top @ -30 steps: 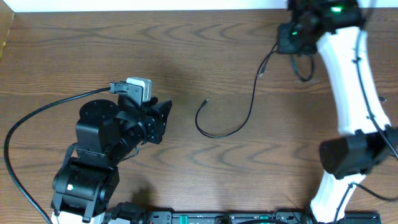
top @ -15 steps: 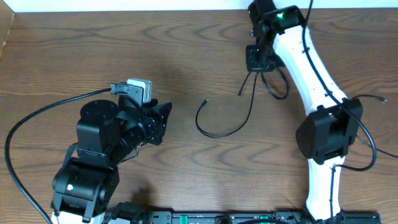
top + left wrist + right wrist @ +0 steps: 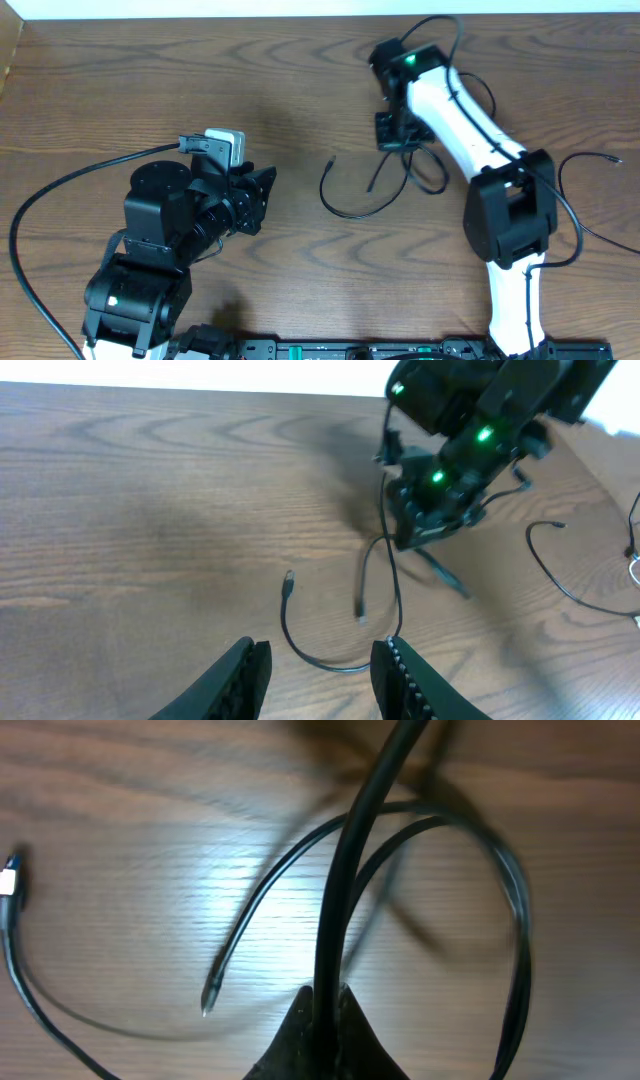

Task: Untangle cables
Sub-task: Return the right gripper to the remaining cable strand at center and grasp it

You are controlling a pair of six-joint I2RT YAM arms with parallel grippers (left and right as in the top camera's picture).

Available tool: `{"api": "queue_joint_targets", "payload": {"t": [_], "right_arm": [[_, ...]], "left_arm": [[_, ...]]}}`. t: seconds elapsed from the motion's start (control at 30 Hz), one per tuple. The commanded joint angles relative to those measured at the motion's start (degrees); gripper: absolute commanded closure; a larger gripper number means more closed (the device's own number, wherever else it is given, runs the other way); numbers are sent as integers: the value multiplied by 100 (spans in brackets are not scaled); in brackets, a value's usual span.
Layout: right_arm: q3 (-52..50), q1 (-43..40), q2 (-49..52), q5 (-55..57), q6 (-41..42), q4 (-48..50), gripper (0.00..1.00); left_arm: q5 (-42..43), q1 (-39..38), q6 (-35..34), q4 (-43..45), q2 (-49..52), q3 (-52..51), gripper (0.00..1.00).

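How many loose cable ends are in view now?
3. Left end, left of the right gripper pinching the black cable; middle end, below that gripper; far-right end, near the overhead view's right edge. Others may be hidden.

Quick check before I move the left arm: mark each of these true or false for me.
1. The right gripper is shut on a black cable. True.
2. The left gripper grips that cable's plug end. False: its jaws are open and empty, and the plug end lies on the table ahead of it, apart.
3. A second black cable lies near the table's right edge. True.
4. The right gripper hangs over the near edge, by the arm bases. False: it reaches over the far half of the table.
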Motion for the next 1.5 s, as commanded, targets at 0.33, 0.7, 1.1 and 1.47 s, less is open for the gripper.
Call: {"api": "queue_joint_targets", "payload": {"t": [0.33,0.7,1.1,1.47], "right_arm": [[-1086,726,28,-9,1283,573,99],[-1576,861,28,214,2411,490,99],[-1578,1064,17,890,3038,450,99],[-1578,1047,17,1145,3381,101,99]], "left_arm": [[-24,-22,190,-146,-11,151,62],[-22,-22,254,-173,-11,151,62],[-24,-22,450,-216,-11,151,62],[-63,-22,557,-297,-11,151,62]]}}
